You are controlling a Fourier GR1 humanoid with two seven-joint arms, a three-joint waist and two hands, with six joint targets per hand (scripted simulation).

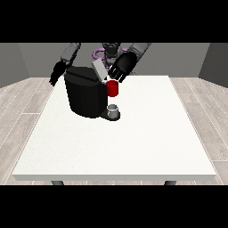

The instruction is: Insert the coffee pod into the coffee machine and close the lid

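The black coffee machine (87, 95) stands on the white table (133, 142), left of its middle. Its grey lid (99, 69) is tilted up at the top. A red thing at the machine (113, 88) sits at the machine's front right side. Just above it hovers the hand at the view's right (121, 67), fingers spread and pointing down, its tips close to the lid and the red thing. The hand at the view's left (57, 74) hangs beside the machine's left top corner with straight fingers and holds nothing. A small grey thing (114, 110) stands on the machine's base.
The table's far edge runs right behind the machine and in front of the robot's body (109, 50). Wooden floor (200, 111) surrounds the table. White tabletop stretches to the right of the machine and towards the camera.
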